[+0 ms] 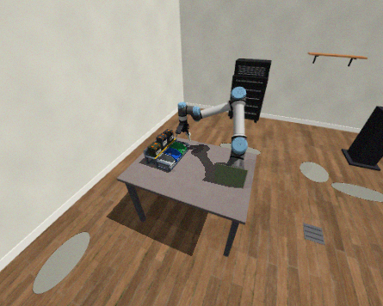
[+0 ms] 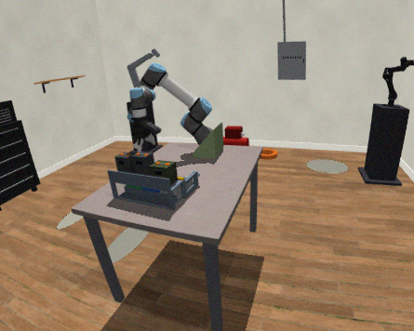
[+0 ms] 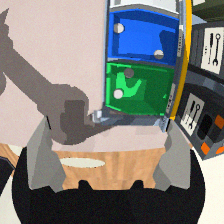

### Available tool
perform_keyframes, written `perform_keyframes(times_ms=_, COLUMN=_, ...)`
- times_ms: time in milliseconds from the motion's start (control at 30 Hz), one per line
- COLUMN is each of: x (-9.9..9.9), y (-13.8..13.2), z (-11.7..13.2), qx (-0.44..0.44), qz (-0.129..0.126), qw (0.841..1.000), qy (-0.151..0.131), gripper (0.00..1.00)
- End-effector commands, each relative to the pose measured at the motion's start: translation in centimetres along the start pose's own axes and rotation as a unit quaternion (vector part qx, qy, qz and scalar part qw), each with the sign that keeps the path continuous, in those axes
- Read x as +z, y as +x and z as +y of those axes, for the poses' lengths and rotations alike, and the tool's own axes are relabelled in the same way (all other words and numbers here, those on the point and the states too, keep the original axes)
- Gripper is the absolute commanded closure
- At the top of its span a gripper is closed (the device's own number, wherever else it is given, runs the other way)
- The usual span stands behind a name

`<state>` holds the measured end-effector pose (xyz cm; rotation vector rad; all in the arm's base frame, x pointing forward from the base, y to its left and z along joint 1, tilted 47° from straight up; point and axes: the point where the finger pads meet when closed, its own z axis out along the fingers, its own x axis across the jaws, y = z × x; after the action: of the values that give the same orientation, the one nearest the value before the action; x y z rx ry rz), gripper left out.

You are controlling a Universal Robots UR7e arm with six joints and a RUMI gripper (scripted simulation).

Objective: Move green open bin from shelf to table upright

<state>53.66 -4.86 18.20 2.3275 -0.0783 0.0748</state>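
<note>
We see the green bin (image 3: 140, 87) in the shelf rack (image 3: 182, 60) beside a blue bin (image 3: 142, 37), loose round parts inside; likely rigid, light plastic, so we'd pinch its near wall and keep it level. The claw (image 3: 112, 150) hovers spread, holding nothing, above the surface (image 1: 189, 189).

A workshop: a tool chest (image 1: 251, 88), wall electrical box (image 2: 291, 60), second arm on a pedestal (image 2: 385, 141), and parts bins (image 3: 142, 65) with tool cases on the tabletop (image 1: 189, 185).
</note>
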Motion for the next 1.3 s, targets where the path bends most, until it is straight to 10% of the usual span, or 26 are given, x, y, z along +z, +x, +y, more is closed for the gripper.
perform_keyframes(times_ms=0, x=-0.05, y=0.02, z=0.01, qx=0.000, qz=0.001, qw=1.000, qy=0.000, gripper=0.00)
perform_keyframes(times_ms=33, x=-0.05, y=0.02, z=0.01, qx=0.000, qz=0.001, qw=1.000, qy=0.000, gripper=0.00)
perform_keyframes(times_ms=67, x=-0.05, y=0.02, z=0.01, qx=0.000, qz=0.001, qw=1.000, qy=0.000, gripper=1.00)
perform_keyframes(times_ms=1267, x=0.87, y=0.07, z=-0.01, qx=0.000, qz=0.001, qw=1.000, qy=0.000, gripper=1.00)
